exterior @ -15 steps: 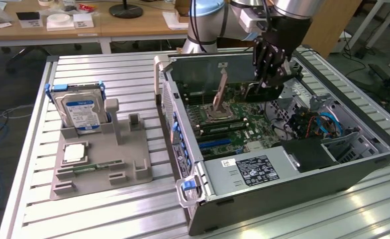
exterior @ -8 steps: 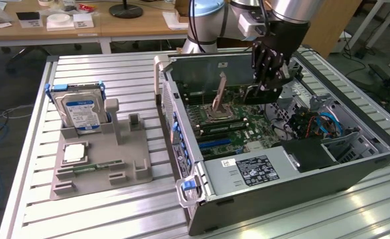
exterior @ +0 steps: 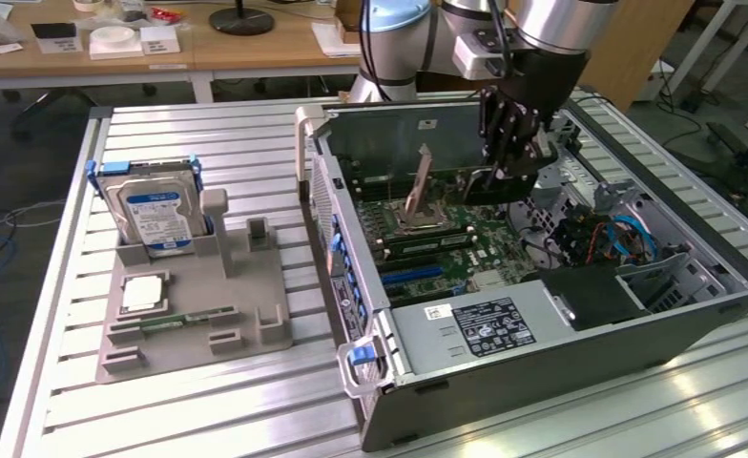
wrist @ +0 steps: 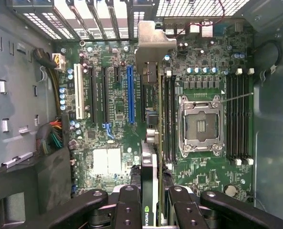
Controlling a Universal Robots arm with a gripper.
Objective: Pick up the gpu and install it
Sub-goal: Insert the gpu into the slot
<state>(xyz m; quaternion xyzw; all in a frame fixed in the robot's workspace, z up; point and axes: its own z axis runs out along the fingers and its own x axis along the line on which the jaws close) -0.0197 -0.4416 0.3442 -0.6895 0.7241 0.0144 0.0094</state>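
My gripper [exterior: 517, 143] hangs inside the open computer case [exterior: 348, 239], shut on the gpu [exterior: 491, 184]. In the wrist view the gpu [wrist: 151, 119] is seen edge-on, a thin dark card with a logo near my gripper [wrist: 151, 193]. Its pale metal end bracket [wrist: 152, 43] points toward the case's rear slot openings. The card hovers above the green motherboard [wrist: 203, 176], between the blue expansion slot [wrist: 130, 93] and the memory slots [wrist: 170, 114], not seated in either.
A grey fixture [exterior: 190, 329] at the exterior view's left carries a silver hard drive [exterior: 157, 215], a square chip [exterior: 142, 293] and a slim memory stick [exterior: 176, 322]. Inside the case sit the open processor socket [wrist: 201, 126], cable bundles [wrist: 53, 136] and the power supply [exterior: 488, 324].
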